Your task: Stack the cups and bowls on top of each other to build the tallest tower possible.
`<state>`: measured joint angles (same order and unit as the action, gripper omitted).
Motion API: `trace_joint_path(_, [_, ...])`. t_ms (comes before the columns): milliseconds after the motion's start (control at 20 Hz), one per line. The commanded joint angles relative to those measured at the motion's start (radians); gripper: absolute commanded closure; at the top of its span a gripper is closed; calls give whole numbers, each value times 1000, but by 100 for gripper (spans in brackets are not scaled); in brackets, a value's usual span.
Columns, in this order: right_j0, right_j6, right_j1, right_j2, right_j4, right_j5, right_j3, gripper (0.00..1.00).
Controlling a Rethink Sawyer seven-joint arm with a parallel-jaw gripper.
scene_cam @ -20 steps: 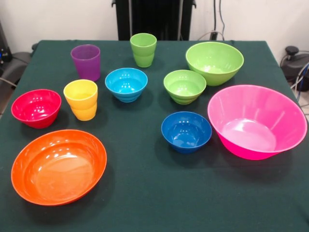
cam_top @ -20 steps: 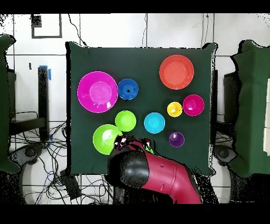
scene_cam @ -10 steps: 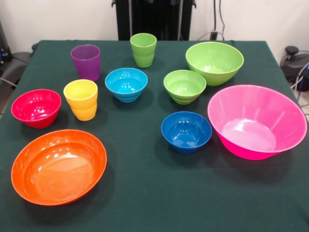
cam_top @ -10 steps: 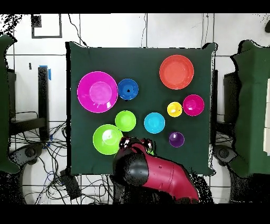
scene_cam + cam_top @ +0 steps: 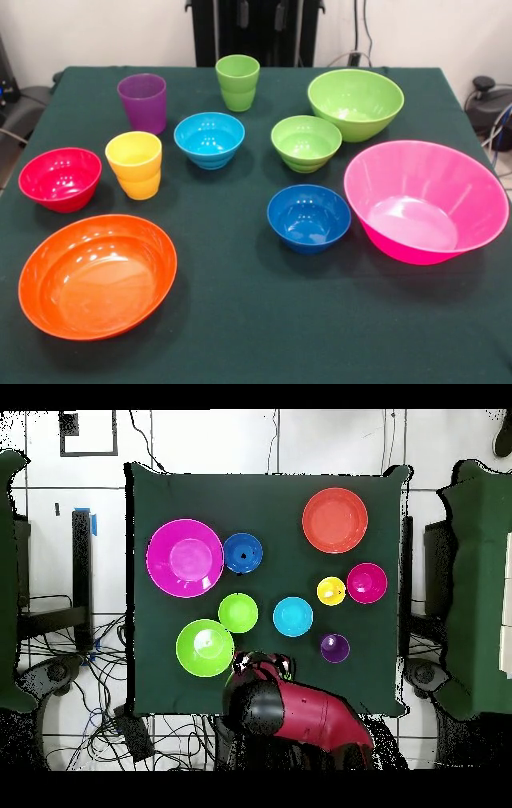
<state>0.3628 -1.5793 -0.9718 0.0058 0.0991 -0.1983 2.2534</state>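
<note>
Front view, left to right: the red bowl (image 5: pixel 60 178) and the big orange bowl (image 5: pixel 98 276), which stands farthest from the robot's side. Then come the yellow cup (image 5: pixel 134 164), the purple cup (image 5: pixel 142 102), the light blue bowl (image 5: pixel 210 138) and the lime green cup (image 5: pixel 238 82), which is closest to the pedestal. Further right are the dark blue bowl (image 5: pixel 309 218), the small green bowl (image 5: pixel 306 142), the medium green bowl (image 5: pixel 355 102) and the big pink bowl (image 5: pixel 426 200). Every one sits mouth up, apart from the others and with nothing inside.

They stand on a dark green cloth covering the table (image 5: pixel 240 328). A pale wall lies behind it.

From overhead, the red and black arm (image 5: pixel 300 719) reaches over the table's edge between the medium green bowl and the purple cup. It covers the gripper, so released or clenched cannot be told. White floor tiles and loose cables (image 5: pixel 60 674) surround the table.
</note>
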Motion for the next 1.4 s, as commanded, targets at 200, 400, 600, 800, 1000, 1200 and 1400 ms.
trace_joint_path(200, [17, -108, 183, 85, 86, 105, 31, 0])
trace_joint_path(400, [26, -113, 243, 84, 99, 143, 11, 0])
trace_joint_path(600, [20, -141, 345, 76, 107, 235, -20, 0])
trace_joint_path(800, [8, -170, 445, 59, 113, 340, -49, 0])
trace_joint_path(1000, [-1, -188, 500, 44, 112, 404, -56, 0])
trace_joint_path(1200, [-3, -184, 507, 41, 111, 414, -60, 0])
trace_joint_path(1400, [-8, -170, 483, 37, 106, 392, -62, 0])
